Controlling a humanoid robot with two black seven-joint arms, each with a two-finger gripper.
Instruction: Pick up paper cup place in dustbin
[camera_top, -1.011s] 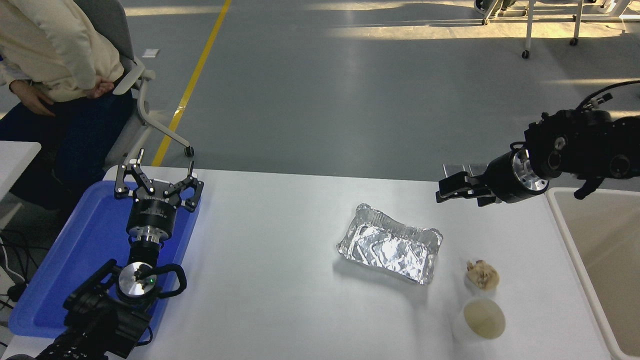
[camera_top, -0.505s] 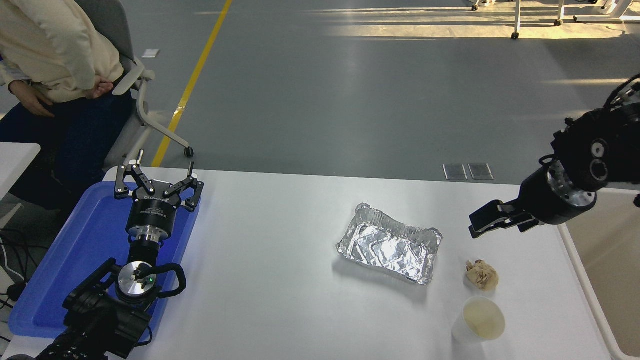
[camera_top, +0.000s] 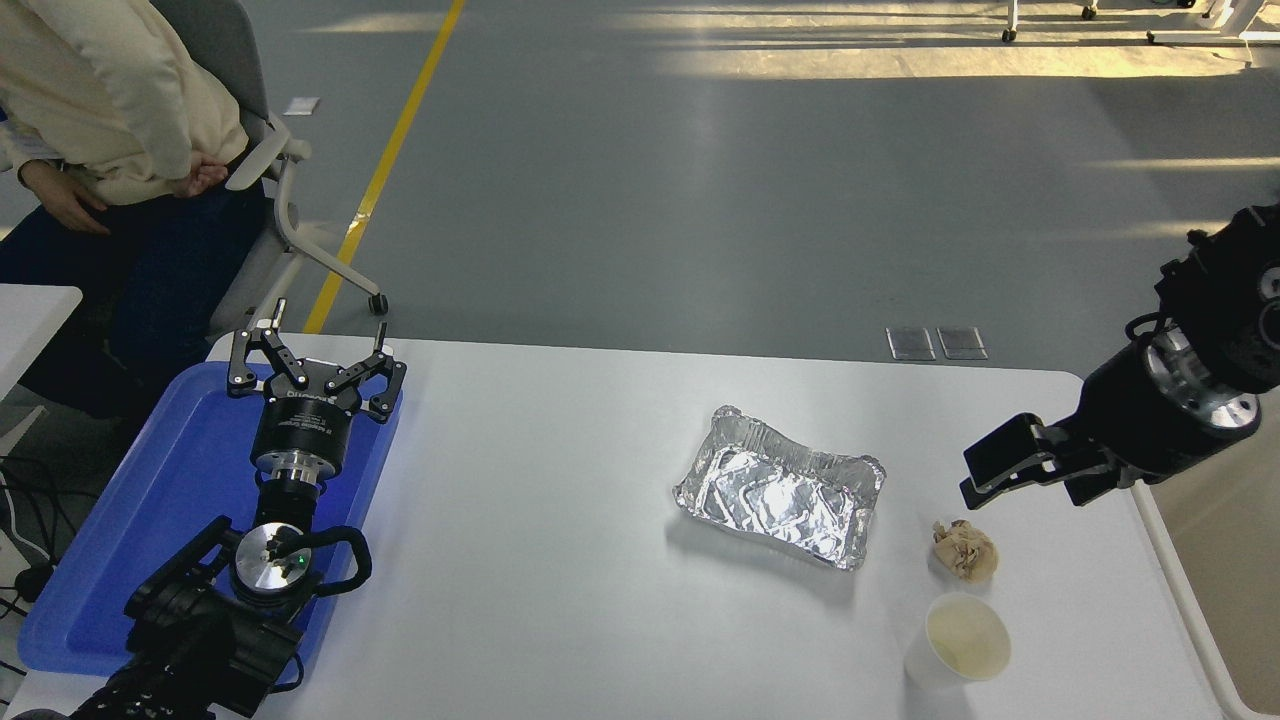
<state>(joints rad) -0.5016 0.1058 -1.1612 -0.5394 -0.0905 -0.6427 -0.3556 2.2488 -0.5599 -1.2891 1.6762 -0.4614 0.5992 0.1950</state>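
The white paper cup (camera_top: 958, 642) stands upright near the table's front right, its cream inside showing. The beige dustbin (camera_top: 1188, 600) is cut off by the picture's right edge; only its pale rim and part of its inside show. My right gripper (camera_top: 985, 472) comes in from the right, open and empty, above the table just behind the crumpled paper ball and well behind the cup. My left gripper (camera_top: 315, 365) is parked open over the blue tray at the lower left.
A crinkled foil tray (camera_top: 780, 487) lies mid-table, left of the cup. A crumpled tan paper ball (camera_top: 965, 550) lies just behind the cup. The blue tray (camera_top: 120, 560) sits at the left edge. A person sits on a chair at the far left.
My right gripper has come up and toward the near side, from above the table's far edge to just behind the paper ball. The cup, ball and trays have not moved.
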